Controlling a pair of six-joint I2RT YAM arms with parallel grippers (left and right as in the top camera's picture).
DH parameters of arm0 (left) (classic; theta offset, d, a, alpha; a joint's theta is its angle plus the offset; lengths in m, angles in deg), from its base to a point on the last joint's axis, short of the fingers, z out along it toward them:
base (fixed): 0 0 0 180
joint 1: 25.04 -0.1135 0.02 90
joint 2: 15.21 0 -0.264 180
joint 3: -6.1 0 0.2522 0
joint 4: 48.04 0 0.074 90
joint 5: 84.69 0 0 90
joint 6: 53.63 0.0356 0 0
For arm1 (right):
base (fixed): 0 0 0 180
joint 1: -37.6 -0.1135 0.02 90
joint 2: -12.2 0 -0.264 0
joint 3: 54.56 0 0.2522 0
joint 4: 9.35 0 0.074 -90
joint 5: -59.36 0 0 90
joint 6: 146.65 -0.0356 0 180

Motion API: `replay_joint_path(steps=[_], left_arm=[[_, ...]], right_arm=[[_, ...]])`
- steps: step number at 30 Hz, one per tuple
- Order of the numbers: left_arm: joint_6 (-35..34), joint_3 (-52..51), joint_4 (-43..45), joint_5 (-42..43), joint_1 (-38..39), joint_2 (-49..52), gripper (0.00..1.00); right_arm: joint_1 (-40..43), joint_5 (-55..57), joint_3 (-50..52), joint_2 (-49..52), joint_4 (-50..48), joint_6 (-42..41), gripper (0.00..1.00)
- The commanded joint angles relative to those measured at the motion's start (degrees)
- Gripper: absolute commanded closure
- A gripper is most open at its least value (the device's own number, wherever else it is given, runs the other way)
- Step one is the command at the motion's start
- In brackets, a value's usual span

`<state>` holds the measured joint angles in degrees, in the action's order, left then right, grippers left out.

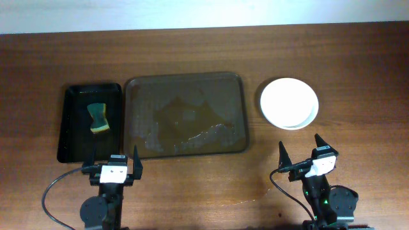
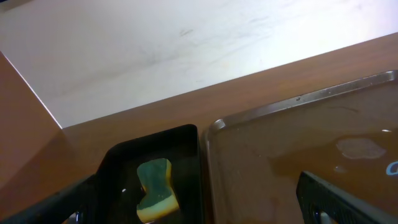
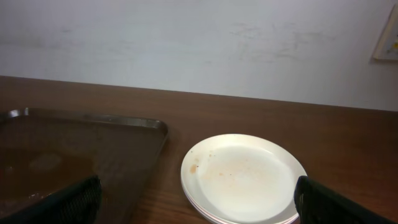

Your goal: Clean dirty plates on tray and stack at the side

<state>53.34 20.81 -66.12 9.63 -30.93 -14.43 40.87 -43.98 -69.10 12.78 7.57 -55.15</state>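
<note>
The plates point(image 1: 289, 103) sit stacked on the counter point(image 1: 358, 76) to the right of the tray point(image 1: 238, 115), just beside it but not touching. From the right wrist view the top plate point(image 3: 242, 177) carries a few faint orange-brown specks near its left edge. The rims of the ones beneath peek out under it at the front, though I can't count them for sure.

The tray is the big dark brown one in the middle of the counter. Its floor is glossy, with pale wet patches and smears across it. Its raised rim point(image 3: 93, 118) shows well from the right wrist, and its far left corner point(image 2: 214, 124) from the left wrist.

To its left, almost touching it, lies a smaller black tray point(image 1: 71, 121). A yellow-and-green sponge point(image 1: 98, 118) lies inside it, toward the far half. The left wrist view has the sponge point(image 2: 155, 190) on the black tray's floor, near the wall point(image 2: 193, 168) on the brown tray's side.

Both arms are down at the near edge. The left end effector point(image 1: 116, 156) hovers by the near rims of the two trays, fingers spread apart and holding nothing. The right end effector point(image 1: 298, 142) hangs just short of the plates, fingers likewise apart and bare.
</note>
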Motion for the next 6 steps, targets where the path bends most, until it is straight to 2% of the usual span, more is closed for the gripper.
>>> replay_joint_path(steps=[1,6], left_arm=[[0.9,-0.5,0.2,0.4,0.2,-0.5,0.01],[0.9,-0.5,0.2,0.4,0.2,-0.5,0.01]], right_arm=[[-0.4,0.3,0.5,-0.4,0.1,-0.4,0.02],[-0.4,0.3,0.5,-0.4,0.1,-0.4,0.02]])
